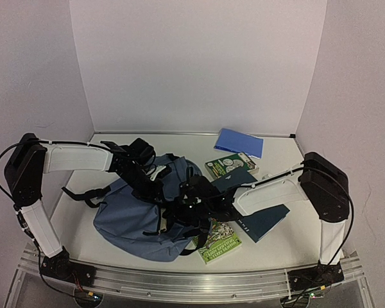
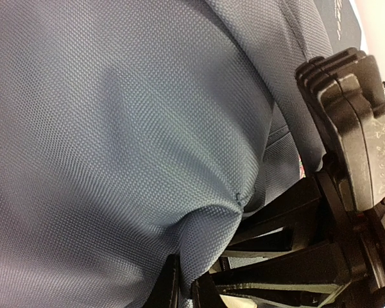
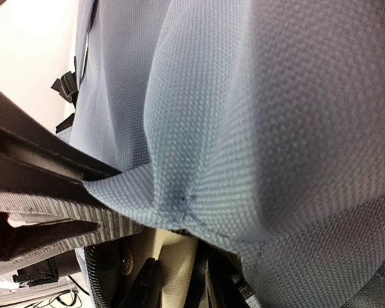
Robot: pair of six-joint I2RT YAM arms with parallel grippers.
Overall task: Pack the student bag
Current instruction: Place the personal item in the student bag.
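The student bag [image 1: 129,223], slate-blue with black straps, lies at the table's middle left and fills both wrist views [image 2: 115,128] [image 3: 276,115]. My left gripper [image 1: 155,186] reaches onto its upper part from the left. In the left wrist view it [image 2: 187,282] is shut on a pinched fold of the blue fabric. My right gripper [image 1: 183,209] comes in from the right at the bag's black-strapped edge. Its fingers [image 3: 144,285] stand narrowly apart at the bag's edge [image 3: 179,273], with a beige piece of the bag between them and the fabric tented above.
A flat blue notebook [image 1: 239,142] lies at the back right. A green book [image 1: 230,165] and a dark navy book [image 1: 267,221] lie under the right arm. Another green book [image 1: 219,242] rests by the bag's front right corner. White walls enclose the table.
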